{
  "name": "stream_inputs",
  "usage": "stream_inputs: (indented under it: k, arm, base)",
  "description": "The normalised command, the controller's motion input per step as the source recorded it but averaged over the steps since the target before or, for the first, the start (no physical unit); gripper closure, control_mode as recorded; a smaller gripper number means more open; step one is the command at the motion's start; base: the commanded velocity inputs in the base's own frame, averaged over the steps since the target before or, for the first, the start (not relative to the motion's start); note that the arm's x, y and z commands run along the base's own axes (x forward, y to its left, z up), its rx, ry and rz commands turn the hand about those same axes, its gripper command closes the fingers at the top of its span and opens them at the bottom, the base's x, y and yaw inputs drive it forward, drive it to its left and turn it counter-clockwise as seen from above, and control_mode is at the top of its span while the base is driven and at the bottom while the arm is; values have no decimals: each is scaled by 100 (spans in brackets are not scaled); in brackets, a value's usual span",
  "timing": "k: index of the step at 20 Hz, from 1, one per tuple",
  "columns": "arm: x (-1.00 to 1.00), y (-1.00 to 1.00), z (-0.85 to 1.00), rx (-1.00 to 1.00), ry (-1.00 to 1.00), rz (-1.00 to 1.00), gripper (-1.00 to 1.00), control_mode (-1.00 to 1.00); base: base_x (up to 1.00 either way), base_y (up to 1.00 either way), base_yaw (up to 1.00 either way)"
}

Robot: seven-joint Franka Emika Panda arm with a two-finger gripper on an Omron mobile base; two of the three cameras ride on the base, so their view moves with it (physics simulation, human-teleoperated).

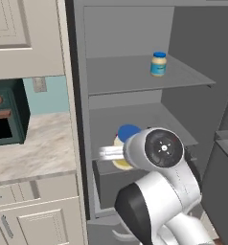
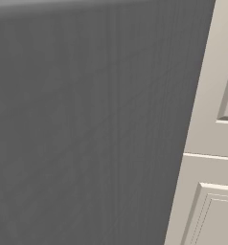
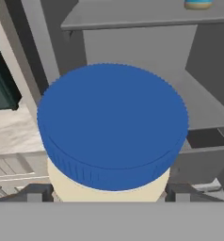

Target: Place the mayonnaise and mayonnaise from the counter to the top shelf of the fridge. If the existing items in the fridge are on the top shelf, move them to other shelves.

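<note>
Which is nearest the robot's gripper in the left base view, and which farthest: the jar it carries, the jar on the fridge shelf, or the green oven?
1. Carried jar, at the gripper, before the open fridge.
2. Shelf jar, up on the top shelf, to the right.
3. Green oven, far left on the counter.

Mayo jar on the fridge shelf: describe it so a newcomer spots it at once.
Start at the tall grey fridge, open beside the beige marbled counter. On its top shelf, a thin grey plate, a small cream-yellow mayonnaise jar with a round blue lid stands upright towards the right. Its twin jar sits lower, in the gripper, not on a shelf.
</note>
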Motion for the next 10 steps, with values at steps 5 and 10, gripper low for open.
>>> stream_inputs:
  k: [5,10]
  arm:
    - [0,-40,98,0,-19,0,100,-100]
    - [8,-62,100,0,-11,0,100,-100]
  base:
    - [0,0,0]
    - [0,0,0]
